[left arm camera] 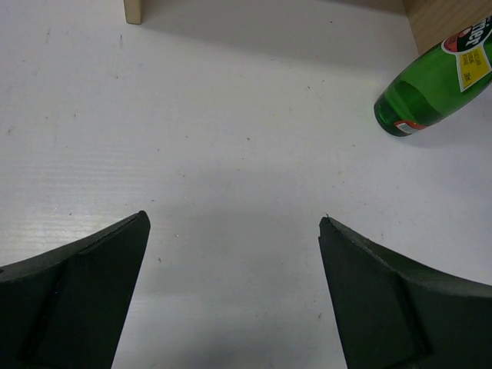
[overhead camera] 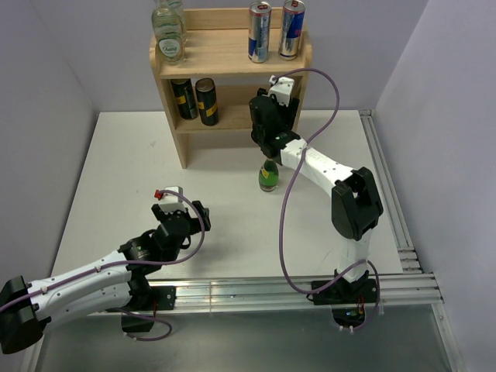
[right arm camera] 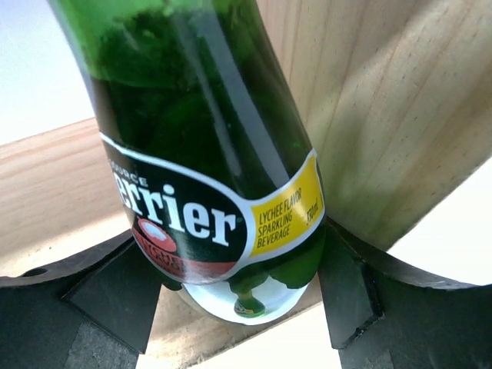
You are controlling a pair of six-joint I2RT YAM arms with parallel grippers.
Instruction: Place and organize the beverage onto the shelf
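A green glass bottle with a Perrier label stands upright on or just above the middle tier of the wooden shelf. My right gripper is shut on it from the side. In the right wrist view both fingers press the bottle at its label. Another green bottle, on the table, shows in the left wrist view. Two silver-and-blue cans stand on the top tier's right, glass bottles on its left. Two black-and-gold cans stand on the middle tier. My left gripper is open and empty over the table.
The shelf's right side panel stands close behind the held bottle. A shelf foot shows far ahead of the left gripper. A metal rail runs along the table's right edge. White walls enclose the table.
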